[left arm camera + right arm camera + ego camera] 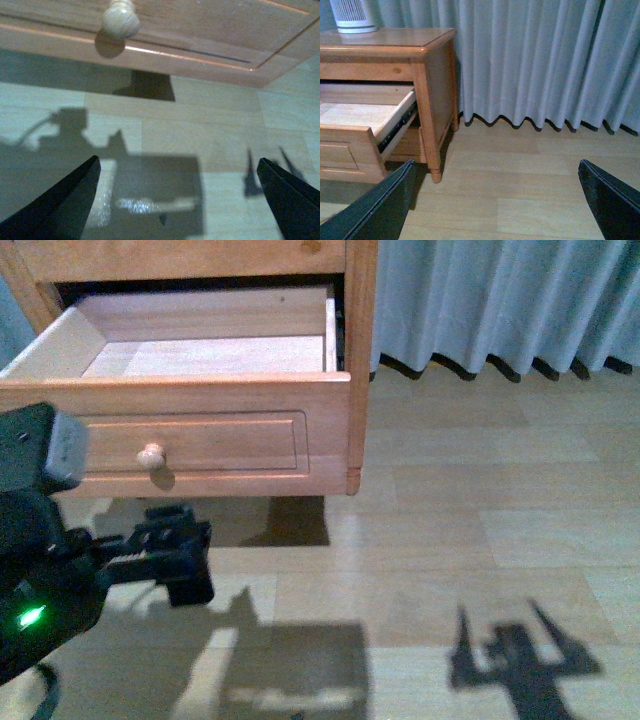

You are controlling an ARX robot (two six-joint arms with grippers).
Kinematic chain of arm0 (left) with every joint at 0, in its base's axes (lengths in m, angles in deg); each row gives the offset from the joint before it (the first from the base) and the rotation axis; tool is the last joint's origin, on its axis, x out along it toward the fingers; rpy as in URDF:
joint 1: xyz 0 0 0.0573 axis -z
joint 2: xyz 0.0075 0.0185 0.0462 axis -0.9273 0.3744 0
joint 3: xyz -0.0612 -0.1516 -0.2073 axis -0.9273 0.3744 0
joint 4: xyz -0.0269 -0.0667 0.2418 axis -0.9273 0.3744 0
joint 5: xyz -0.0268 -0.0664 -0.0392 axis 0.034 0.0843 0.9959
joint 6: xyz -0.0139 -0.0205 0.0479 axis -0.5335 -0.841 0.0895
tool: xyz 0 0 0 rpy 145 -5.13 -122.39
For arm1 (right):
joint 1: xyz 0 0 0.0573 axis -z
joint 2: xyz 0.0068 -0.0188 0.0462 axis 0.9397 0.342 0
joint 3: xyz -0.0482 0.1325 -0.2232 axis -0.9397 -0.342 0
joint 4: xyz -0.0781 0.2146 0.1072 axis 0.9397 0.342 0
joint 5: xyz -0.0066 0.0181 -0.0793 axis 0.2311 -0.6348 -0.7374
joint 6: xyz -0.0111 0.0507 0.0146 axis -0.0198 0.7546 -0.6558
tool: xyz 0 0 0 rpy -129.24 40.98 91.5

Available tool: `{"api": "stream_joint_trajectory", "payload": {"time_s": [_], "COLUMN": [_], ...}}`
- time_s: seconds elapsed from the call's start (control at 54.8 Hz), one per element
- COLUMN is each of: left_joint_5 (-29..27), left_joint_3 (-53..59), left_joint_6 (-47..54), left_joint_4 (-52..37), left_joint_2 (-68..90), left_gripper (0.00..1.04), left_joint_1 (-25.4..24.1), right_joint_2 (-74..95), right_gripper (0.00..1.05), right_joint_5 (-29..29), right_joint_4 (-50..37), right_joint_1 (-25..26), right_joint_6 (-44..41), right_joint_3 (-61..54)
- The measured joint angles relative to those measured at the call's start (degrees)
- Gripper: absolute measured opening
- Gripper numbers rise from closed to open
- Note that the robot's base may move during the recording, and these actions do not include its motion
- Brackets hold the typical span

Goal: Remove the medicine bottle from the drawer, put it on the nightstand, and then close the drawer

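The drawer (200, 390) of the nightstand (427, 80) stands pulled out, and the part of its pale wood inside that shows is bare. The medicine bottle is not in sight in any view. My left gripper (172, 545) is open and empty, low in front of the drawer front and below its round knob (151, 455). In the left wrist view the knob (121, 20) lies ahead of the open gripper (178, 161), well apart from it. My right gripper (496, 162) is open and empty over the floor, well out in front of the nightstand, to its right. The open drawer (350, 117) shows there too.
A white ribbed appliance (352, 15) stands on the nightstand top (395, 42). A pale grey curtain (500, 300) hangs behind and to the right. Light wood floor (450, 540) spreads in front, with the arms' shadows on it. The nightstand's turned foot (436, 175) is well away from my right gripper.
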Motion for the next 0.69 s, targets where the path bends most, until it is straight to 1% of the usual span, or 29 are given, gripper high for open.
{"api": "stream_joint_trajectory", "payload": {"time_s": [0.091, 0.164, 0.201, 0.219, 0.237, 0.274, 0.31, 0.328, 0.383, 0.42, 0.438, 0.456, 0.547, 0.566, 0.675, 0.693], "left_joint_5": [2.99, 6.25, 8.22, 7.56, 6.21, 0.26, -1.99, -1.7, -2.38, -2.62, -2.45, -2.36, -1.97, -1.97, -1.84, -1.79], "left_joint_3": [3.34, 4.57, 4.55, 4.79, 5.33, 8.44, 11.13, 12.68, 16.11, 17.25, 17.59, 17.66, 17.92, 17.92, 17.94, 17.94], "left_joint_6": [-0.2, -1.29, -1.46, -1.01, -0.37, 3.08, 6.78, 8.28, 13.09, 14.78, 15.5, 15.65, 17.66, 17.77, 18.6, 18.6], "left_joint_4": [7.19, 15.37, 20.85, 22.08, 21.29, 14.05, 9.42, 8.61, 10.8, 12.5, 13.44, 13.68, 17.2, 17.53, 21.62, 21.79], "left_joint_2": [-10.67, -22.25, -29.31, -32.35, -33.66, -38.77, -42.88, -45.99, -55.06, -59.43, -61.46, -61.86, -66.9, -67.32, -71.82, -72.02], "left_gripper": [0.98, 0.98, 0.98, 0.98, 0.96, 0.89, 0.84, 0.81, 0.7, 0.63, 0.59, 0.58, 0.4, 0.38, 0.16, 0.15], "left_joint_1": [-2.47, -5.42, -7.26, -7.8, -7.8, -8.57, -9.81, -11.26, -15.08, -16.06, -16.24, -16.24, -16.37, -16.37, -16.39, -16.39], "right_joint_2": [0.0, 0.0, 0.0, 0.0, 0.0, 0.0, 0.0, 0.0, 0.0, 0.0, 0.0, 0.0, 0.0, 0.0, 0.0, 0.0], "right_gripper": [0.98, 0.98, 0.98, 0.98, 0.98, 0.98, 0.98, 0.98, 0.98, 0.98, 0.98, 0.98, 0.98, 0.98, 0.98, 0.98], "right_joint_5": [-0.02, 0.0, 0.0, 0.0, 0.0, 0.0, 0.02, 0.0, -0.04, -0.02, 0.0, 0.04, -0.04, -0.04, -0.24, -0.22], "right_joint_4": [0.0, 0.0, 0.0, 0.0, 0.0, 0.0, 0.0, 0.0, 0.0, 0.0, 0.0, 0.0, 0.0, 0.0, 0.0, 0.0], "right_joint_1": [0.0, 0.0, 0.0, 0.0, 0.0, 0.0, 0.0, 0.0, 0.0, 0.0, 0.0, 0.0, 0.0, 0.0, 0.0, 0.0], "right_joint_6": [0.0, 0.0, 0.0, 0.0, 0.0, 0.0, 0.0, 0.0, 0.0, 0.0, 0.0, 0.0, 0.0, 0.0, 0.0, 0.0], "right_joint_3": [0.0, 0.0, 0.0, 0.0, 0.0, 0.0, 0.0, 0.0, 0.0, 0.0, 0.0, 0.0, 0.0, 0.0, 0.0, 0.0]}}
